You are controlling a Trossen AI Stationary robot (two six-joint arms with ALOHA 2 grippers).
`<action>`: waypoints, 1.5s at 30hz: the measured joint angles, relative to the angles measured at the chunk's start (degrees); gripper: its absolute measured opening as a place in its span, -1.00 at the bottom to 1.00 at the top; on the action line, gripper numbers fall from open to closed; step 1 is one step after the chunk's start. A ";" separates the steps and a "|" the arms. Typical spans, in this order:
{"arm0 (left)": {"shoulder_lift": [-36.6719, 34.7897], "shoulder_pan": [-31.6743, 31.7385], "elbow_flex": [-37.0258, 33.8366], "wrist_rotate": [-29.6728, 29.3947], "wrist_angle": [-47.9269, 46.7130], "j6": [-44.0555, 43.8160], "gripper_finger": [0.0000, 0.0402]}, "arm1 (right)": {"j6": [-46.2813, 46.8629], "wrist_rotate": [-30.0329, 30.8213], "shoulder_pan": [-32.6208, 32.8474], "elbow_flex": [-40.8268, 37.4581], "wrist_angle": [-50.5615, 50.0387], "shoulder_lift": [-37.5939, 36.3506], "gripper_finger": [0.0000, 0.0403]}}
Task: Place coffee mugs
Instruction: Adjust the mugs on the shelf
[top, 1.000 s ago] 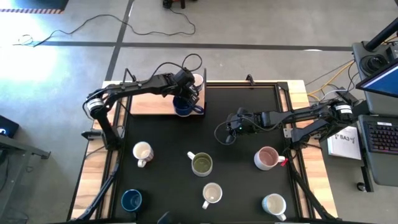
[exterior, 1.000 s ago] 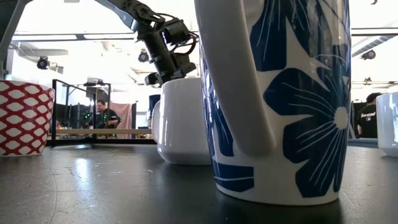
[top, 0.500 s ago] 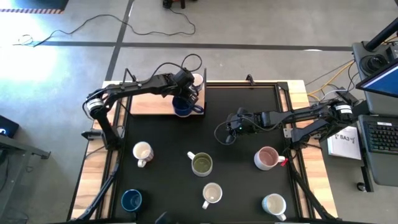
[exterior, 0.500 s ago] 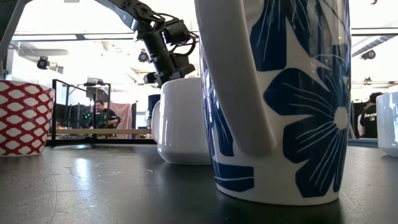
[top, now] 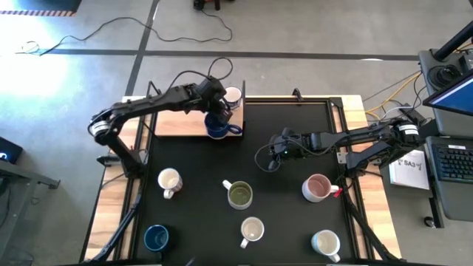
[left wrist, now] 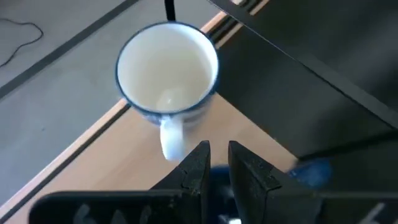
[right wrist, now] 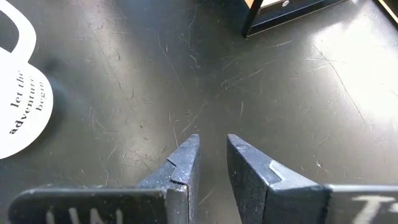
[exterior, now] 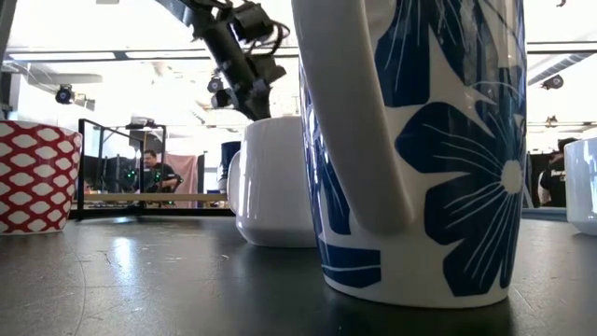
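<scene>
A dark blue mug (top: 216,127) stands upright on the right end of a wooden board (top: 177,124). A white mug (top: 233,96) with a blue rim (left wrist: 166,68) stands at the board's far right corner. My left gripper (top: 217,112) hovers just above the dark blue mug, clear of it. Its fingers (left wrist: 199,163) stand a narrow gap apart with nothing between them. My right gripper (top: 270,153) waits over the middle of the black mat, open (right wrist: 212,155) and empty. Several more mugs stand on the mat: white (top: 169,179), olive-green inside (top: 239,194), cream (top: 252,230), dark blue (top: 156,237), pink (top: 318,188), white (top: 326,242).
The low view is filled by a white mug with blue flowers (exterior: 420,149). A plain white mug (exterior: 270,182) stands behind it and a red-and-white patterned one (exterior: 33,177) at the left. A printed white mug (right wrist: 18,106) stands near my right gripper. A person sits in the room behind.
My left gripper has risen off the dark blue mug and drawn back a little toward the table's left. The mug stays upright in its place on the board.
</scene>
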 joint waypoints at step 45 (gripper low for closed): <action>-0.71 -8.68 -1.60 2.22 -14.60 11.47 -0.45 | -0.16 0.00 0.00 0.00 -0.09 0.02 -0.66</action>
